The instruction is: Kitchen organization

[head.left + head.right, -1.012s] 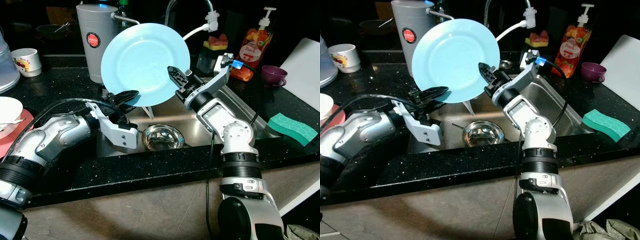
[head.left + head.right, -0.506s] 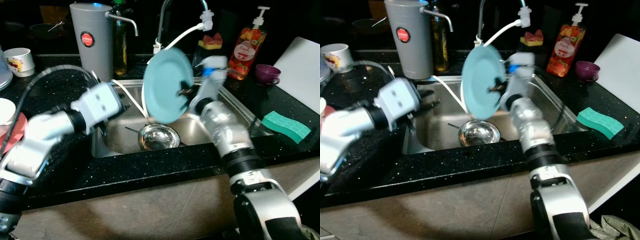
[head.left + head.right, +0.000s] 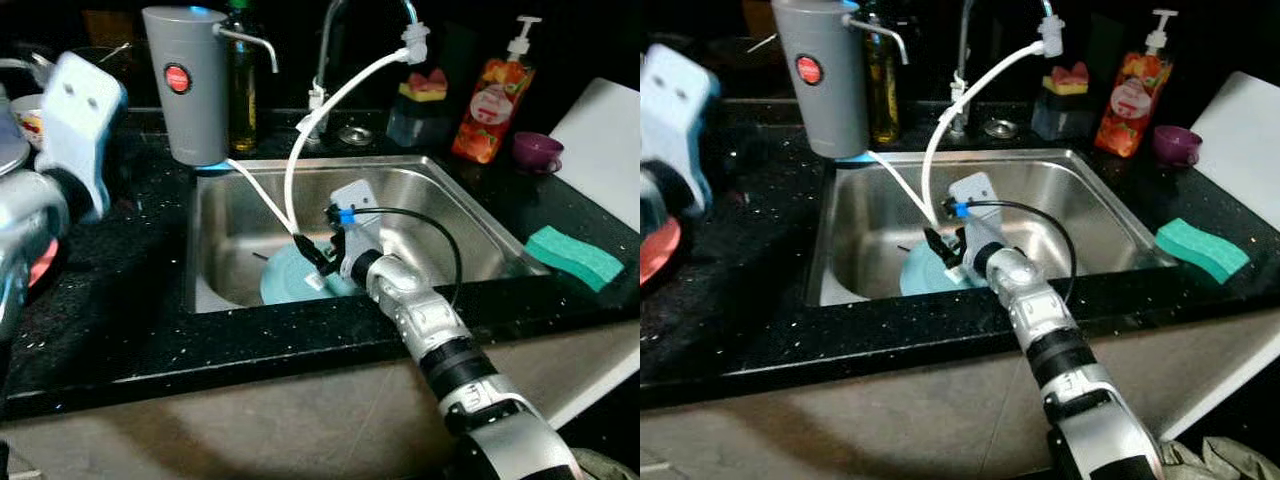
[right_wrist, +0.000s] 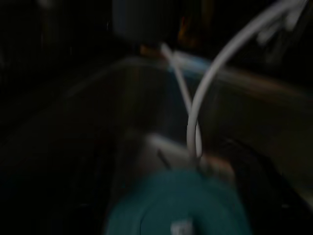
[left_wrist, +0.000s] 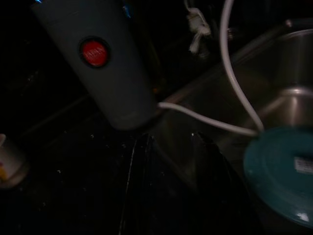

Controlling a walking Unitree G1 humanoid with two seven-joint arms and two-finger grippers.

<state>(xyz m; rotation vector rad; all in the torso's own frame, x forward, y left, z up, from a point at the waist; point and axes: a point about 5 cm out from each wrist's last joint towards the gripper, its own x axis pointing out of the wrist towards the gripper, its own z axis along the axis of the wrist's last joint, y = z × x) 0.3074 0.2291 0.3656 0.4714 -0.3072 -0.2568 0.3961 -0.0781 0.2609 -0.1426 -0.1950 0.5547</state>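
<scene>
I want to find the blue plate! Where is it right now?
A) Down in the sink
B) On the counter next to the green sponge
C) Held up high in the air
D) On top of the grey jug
A, because the blue plate lies low at the bottom of the sink, with the right gripper above it.

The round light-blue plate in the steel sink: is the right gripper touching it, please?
Not touching. In the left eye view the right gripper hovers above the round light-blue plate, which lies low in the steel sink.
</scene>
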